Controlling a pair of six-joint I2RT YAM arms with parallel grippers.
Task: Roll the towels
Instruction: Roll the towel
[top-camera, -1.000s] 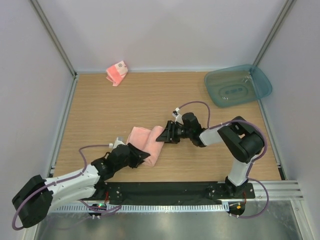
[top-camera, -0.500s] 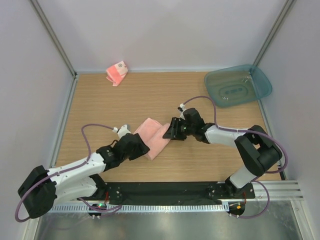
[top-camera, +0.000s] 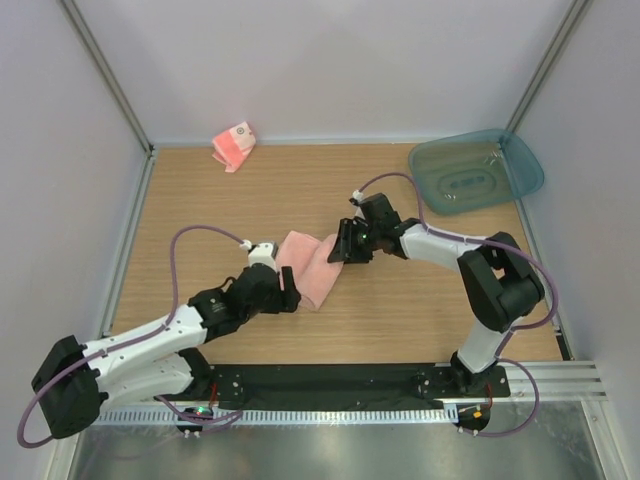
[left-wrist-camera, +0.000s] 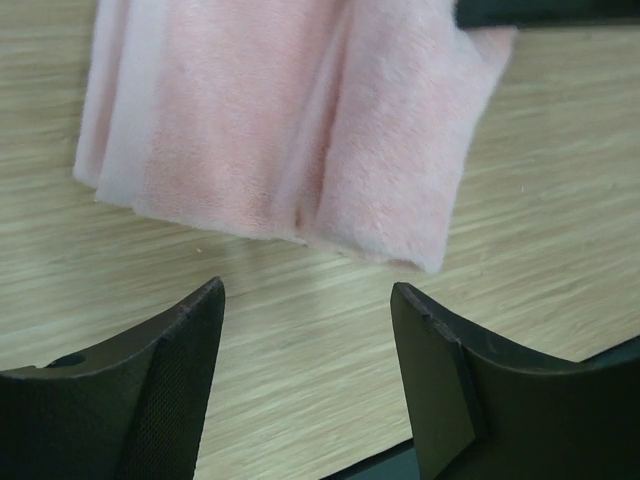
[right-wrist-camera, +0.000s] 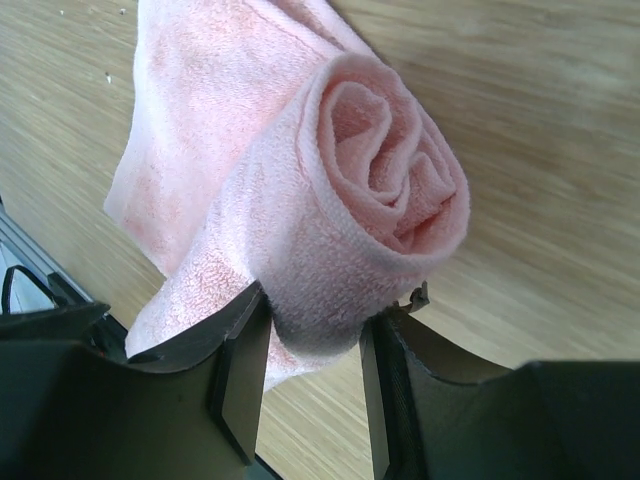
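1. Nearest you, the two arms are bolted at the front edge of the wooden bench (top-camera: 420, 320). On the bench you can count two towels and one tray.
2. The left tool (top-camera: 285, 292) sits low over the bench, at the near-left end of the plain towel (top-camera: 312, 268). Your left wrist view shows it released. Its two dark fingers (left-wrist-camera: 180, 350) are spread apart with only bare wood between them. The towel's edge lies just beyond the fingertips, and nothing is in the grasp.
3. The plain towel is the larger, salmon-pink one. It lies mid-bench between the two tools, running from near-left to far-right. The end by the left tool is flat, with soft lengthwise folds. The far-right end is wound into a tight spiral roll.
4. The right tool (top-camera: 340, 246) reaches in from the right and is clenched on that rolled end. In your right wrist view its fingers (right-wrist-camera: 240, 370) press one on each side of the roll, and the loose length trails away past them.
5. Farther back on the right, one translucent teal tray (top-camera: 525, 160) sits in the far corner, well apart from both tools.
6. Farthest left, the second, smaller striped towel (top-camera: 234, 146) lies crumpled against the back wall. Its reddish stripes and one small white round mark face up, and neither tool touches it.
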